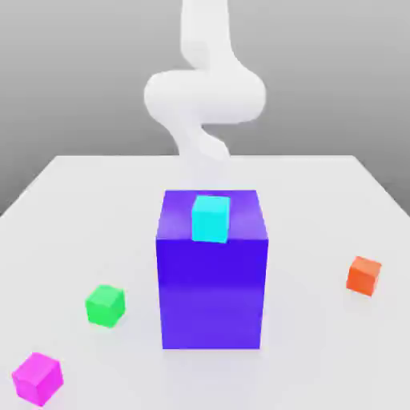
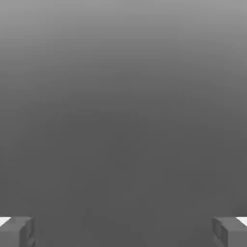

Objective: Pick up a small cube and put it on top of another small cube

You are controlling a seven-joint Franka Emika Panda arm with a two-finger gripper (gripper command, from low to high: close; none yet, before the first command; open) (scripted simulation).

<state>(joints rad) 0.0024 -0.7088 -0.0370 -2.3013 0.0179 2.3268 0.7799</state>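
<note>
Pre-grasp, nothing held; long reach ahead.
Gripper [image 2: 123, 231] spread wide, empty, well apart from magenta cube [image 1: 37, 377], near front corner at exterior view's left. Green cube [image 1: 105, 305] just beyond it. Risk: clipping tall blue block [image 1: 211, 280] or toppling cyan cube [image 1: 211, 219] on approach; nudging green while descending.

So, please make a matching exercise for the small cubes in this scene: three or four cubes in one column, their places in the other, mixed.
Things:
1. small magenta cube
2. small green cube
3. small cyan cube
4. small orange cube

Places in the exterior view:
A. on top of the big blue block
B. on the white table, right of the block
C. nearest corner, far left
D. on the table, just left of the block

Pairs: 1-C, 2-D, 3-A, 4-B
</note>
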